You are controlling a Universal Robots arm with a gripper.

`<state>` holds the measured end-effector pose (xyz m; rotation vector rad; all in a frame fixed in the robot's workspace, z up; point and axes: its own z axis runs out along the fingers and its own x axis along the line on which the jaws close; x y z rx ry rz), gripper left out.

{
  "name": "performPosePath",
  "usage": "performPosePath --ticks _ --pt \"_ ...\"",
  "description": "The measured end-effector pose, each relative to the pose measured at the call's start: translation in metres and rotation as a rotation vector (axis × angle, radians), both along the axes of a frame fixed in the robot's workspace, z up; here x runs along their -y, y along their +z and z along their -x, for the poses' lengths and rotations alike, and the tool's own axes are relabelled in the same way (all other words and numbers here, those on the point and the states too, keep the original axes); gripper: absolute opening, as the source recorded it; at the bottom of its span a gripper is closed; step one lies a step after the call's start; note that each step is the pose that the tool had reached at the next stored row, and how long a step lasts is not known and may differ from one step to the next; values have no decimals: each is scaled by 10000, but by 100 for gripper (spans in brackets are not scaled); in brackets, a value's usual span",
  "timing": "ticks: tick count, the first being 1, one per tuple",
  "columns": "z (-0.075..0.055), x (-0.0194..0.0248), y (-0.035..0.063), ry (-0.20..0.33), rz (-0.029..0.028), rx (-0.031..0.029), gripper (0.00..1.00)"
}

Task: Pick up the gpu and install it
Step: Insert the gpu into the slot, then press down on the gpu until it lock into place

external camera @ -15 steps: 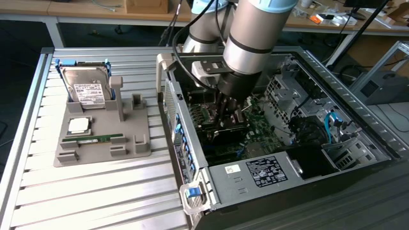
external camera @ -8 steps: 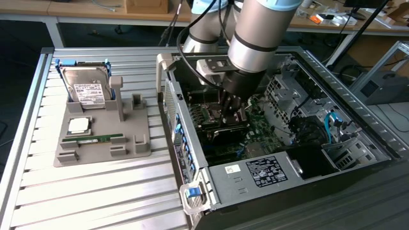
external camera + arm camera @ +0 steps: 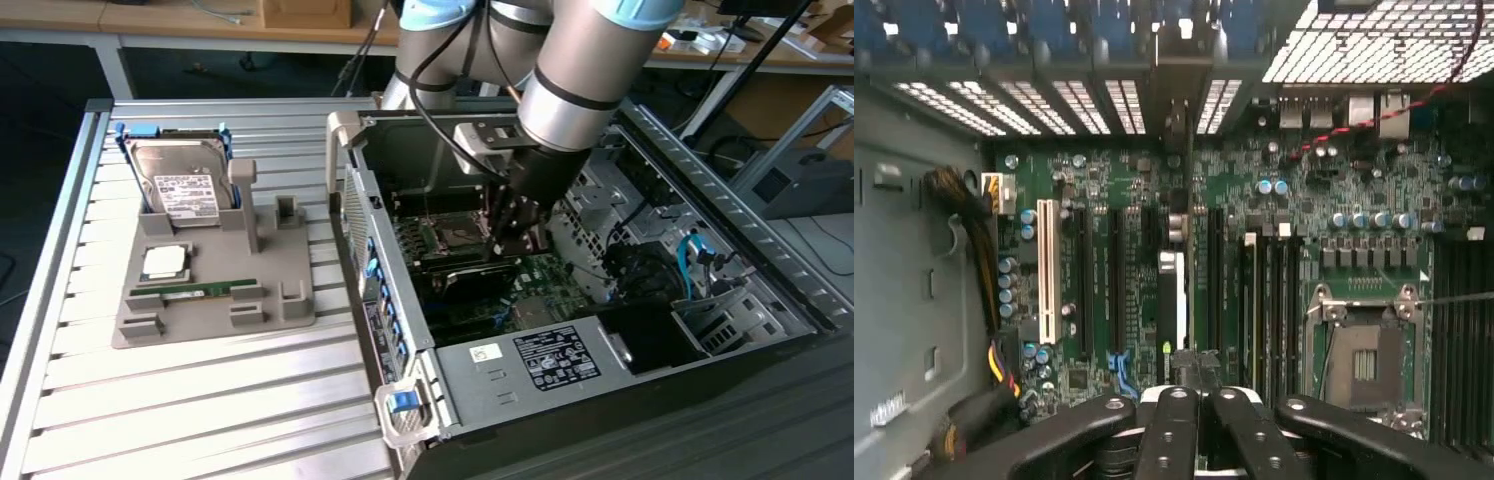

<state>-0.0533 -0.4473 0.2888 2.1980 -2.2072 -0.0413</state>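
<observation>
Tool point(image 3: 1199, 400): fully closed on the gpu point(image 3: 1172, 300), inside the open computer case point(image 3: 400, 330).
Gpu: edge-on, standing among the motherboard point(image 3: 1334, 200) slots.

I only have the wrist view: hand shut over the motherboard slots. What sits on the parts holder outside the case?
Observer: The hard drive stands upright in the grey holder, on the exterior view's left of the case.
Operator: Anything else on it?
Observer: A memory stick lies flat near the front.
Operator: And the arm?
Observer: It reaches down into the open case, hand low over the board.
</observation>
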Motion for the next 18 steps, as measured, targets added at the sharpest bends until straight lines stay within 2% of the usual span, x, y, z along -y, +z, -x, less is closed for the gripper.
performPosePath --ticks 3,15,18 --pt "-37 0 0 0 0 -7 11" --pt "-39 0 0 1 1 -8 11" --pt "51 0 -5 0 0 -8 11"
